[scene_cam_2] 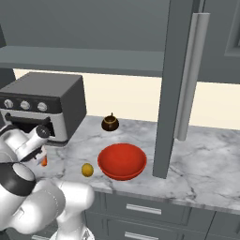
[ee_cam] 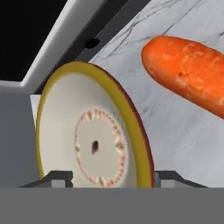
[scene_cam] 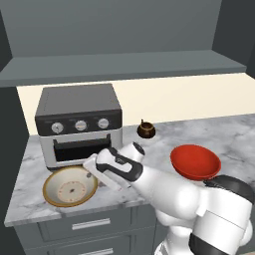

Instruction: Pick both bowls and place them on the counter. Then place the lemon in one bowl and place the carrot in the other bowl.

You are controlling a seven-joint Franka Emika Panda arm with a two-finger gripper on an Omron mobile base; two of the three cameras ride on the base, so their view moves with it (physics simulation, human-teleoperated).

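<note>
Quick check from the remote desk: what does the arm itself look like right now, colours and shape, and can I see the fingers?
The arm is glossy white with rounded, bulbous links and dark grey-black joint bands. The gripper shows two small dark grey finger tips. No cables are visible.

The carrot (ee_cam: 192,74) is cut off by the right edge of the hand view; its tapered end cannot be seen there. In the right base view, the arm hides most of the carrot (scene_cam_2: 44,162), leaving a small orange tip. The cream bowl (scene_cam: 69,187) is partly covered on its right side by the arm. The oven (scene_cam_2: 42,105) is cut off at the left edge.
</note>
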